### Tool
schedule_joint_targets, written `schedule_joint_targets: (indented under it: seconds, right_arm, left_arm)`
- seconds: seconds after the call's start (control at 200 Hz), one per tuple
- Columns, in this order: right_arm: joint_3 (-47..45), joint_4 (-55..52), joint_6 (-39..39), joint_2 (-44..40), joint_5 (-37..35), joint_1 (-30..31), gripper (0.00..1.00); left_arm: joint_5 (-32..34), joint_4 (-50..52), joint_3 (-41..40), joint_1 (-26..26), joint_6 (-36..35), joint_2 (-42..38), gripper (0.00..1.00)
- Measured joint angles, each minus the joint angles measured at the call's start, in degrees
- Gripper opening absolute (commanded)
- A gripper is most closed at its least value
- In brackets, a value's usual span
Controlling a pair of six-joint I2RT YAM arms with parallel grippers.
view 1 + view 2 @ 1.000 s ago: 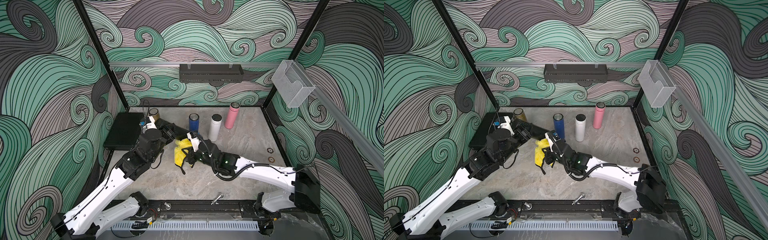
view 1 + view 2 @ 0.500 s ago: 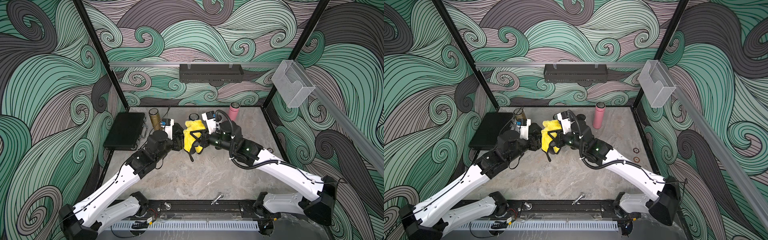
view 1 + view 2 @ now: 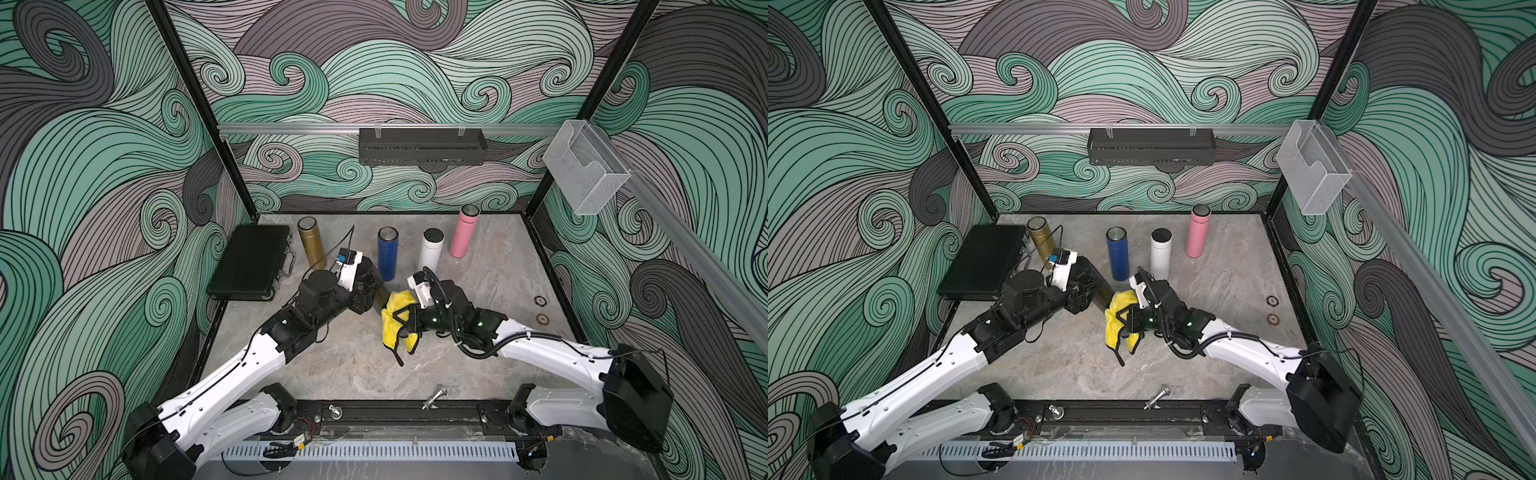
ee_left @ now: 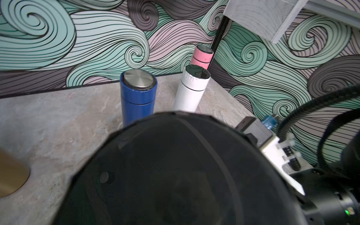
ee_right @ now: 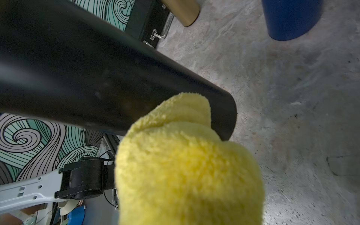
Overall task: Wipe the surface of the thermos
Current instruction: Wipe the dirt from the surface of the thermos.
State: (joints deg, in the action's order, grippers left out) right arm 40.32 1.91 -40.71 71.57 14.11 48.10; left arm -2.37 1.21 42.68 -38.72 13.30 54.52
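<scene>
Teal-grey swirl walls [image 3: 415, 83] — black thermos [image 5: 97, 78], yellow cloth [image 5: 185, 165]; blue flask [image 3: 387, 253], white flask [image 3: 431, 249], pink flask [image 3: 464, 232], gold flask [image 3: 311, 245].

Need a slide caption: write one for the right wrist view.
Yellow cloth against the end of a tilted black thermos, grey tabletop behind.

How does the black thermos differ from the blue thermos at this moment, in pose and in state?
The black thermos is tilted and gripped by the left gripper. The blue thermos stands upright and free on the table. The yellow cloth, held in the right gripper, touches the black thermos near its free end. Nothing touches the blue thermos. Both are slim cylinders.
</scene>
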Motion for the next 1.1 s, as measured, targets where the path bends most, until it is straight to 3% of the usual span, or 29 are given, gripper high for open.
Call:
schedule_joint_targets:
  seconds: [0.3, 0.51, 0.816, 1.101]
  right_arm:
    - [1.62, 0.22, 0.72, -5.88, 1.79, -7.58, 0.00]
    - [4.94, 1.36, 0.92, -1.46, 8.13, -12.72, 0.00]
    - [9.42, 8.50, -0.74, 10.62, 16.72, -10.62, 0.00]
    - [-1.27, 15.02, -3.34, 13.64, 13.38, -6.47, 0.00]
  left_arm:
    - [-6.36, -2.69, -4.02, -0.26, -5.14, 1.49, 0.00]
    - [-10.40, -4.17, -11.72, -0.57, -8.22, -0.37, 0.00]
    - [-11.74, -4.63, -11.87, -2.34, -12.13, 0.79, 0.00]
    - [-11.21, -5.05, -12.81, -3.10, -14.05, 2.16, 0.00]
